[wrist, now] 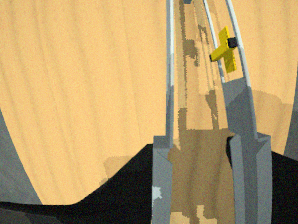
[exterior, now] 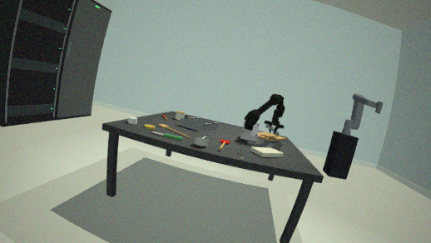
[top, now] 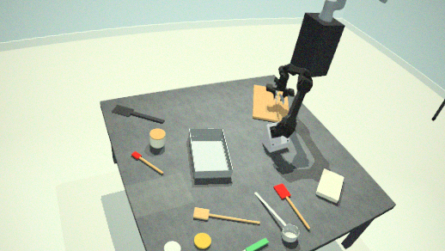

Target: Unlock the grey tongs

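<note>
The grey tongs [top: 283, 100] [wrist: 240, 102] are above the wooden board [top: 260, 101] [exterior: 266, 136] [wrist: 90, 90], within my gripper [top: 279, 96] [exterior: 274, 128] [wrist: 211, 149]. The black fingers stand part-way apart, and the outer sides of the tongs' two arms lie against them, so it is shut on the tongs. In the wrist view the arms stand apart with board showing between them; a yellow lock piece [wrist: 232, 59] sits by the right arm. Whether the tongs touch the board is hard to tell. The roasting tin [top: 212, 174] holds no tongs.
My arm's base [top: 277, 145] stands just in front of the board. A pale block [top: 330, 186] [exterior: 266, 152], a red spatula [top: 282, 192], a wooden spatula [top: 201, 213] and a small metal cup [top: 290, 233] lie nearer the front. A jar [top: 157, 139] and a black spatula [top: 123, 111] are left.
</note>
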Available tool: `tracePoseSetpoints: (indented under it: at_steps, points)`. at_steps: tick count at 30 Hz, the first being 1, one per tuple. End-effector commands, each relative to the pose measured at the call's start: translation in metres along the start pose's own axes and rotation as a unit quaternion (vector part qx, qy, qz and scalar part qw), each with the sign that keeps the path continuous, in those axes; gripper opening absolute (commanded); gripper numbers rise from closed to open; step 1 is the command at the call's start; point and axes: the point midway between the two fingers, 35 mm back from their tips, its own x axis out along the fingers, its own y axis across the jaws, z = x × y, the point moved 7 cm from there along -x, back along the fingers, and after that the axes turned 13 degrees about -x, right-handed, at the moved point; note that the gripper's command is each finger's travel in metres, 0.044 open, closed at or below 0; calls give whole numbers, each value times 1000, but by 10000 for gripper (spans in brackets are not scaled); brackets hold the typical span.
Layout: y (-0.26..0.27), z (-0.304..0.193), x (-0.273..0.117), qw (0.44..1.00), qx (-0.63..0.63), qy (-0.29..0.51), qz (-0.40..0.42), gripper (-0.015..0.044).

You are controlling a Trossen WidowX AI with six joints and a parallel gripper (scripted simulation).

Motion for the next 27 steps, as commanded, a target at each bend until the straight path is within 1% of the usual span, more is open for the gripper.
tracePoseSetpoints:
  at_steps: [1,6,7,10,13,16,22,25,27]
  points:
    - [0,0,-1,1000,0,-1,-1,296]
    - [0,0,-1,1000,0,-1,-1,427]
    - [0,0,-1,1000,0,-1,-1,440]
    - [1,-3,-5,1000,-2,-1,-1,440]
    - [6,-17,-24,1000,-2,-1,-1,440]
    - [16,-43,-51,1000,-4,-1,0,440]
    - [40,-111,-99,1000,-6,0,-1,440]
    - [49,-139,-111,1000,-7,2,-1,440]
    - [50,-141,-112,1000,-7,2,-1,440]
